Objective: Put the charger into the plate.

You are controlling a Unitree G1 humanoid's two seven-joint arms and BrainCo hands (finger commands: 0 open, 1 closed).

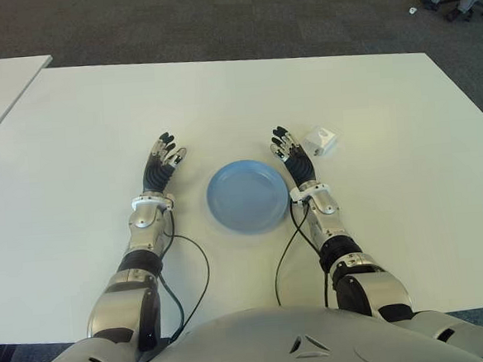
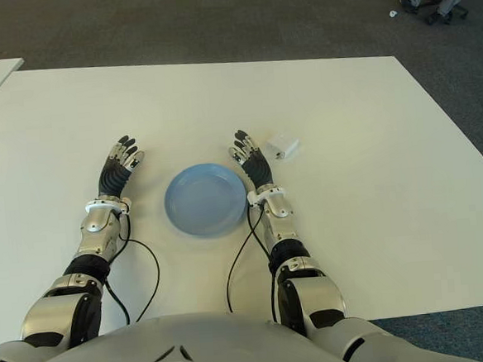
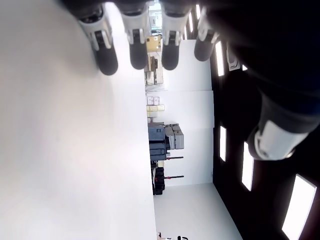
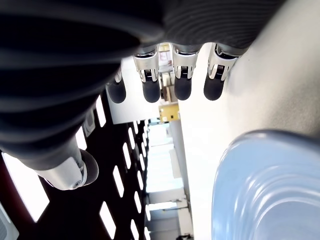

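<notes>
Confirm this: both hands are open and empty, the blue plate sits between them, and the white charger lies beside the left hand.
One thing is wrong: the charger lies beside the right hand, on the side away from the plate, as the left eye view shows. The left hand has nothing beside it. Both hands are open and empty.

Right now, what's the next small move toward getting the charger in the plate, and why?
Probably shift the right hand to its right and forward, over the white charger, to set up a grasp. Its fingers are spread and hold nothing; the charger lies on the table just right of the fingers, outside the blue plate. The left hand, open, shows left of the plate, farther off.
</notes>
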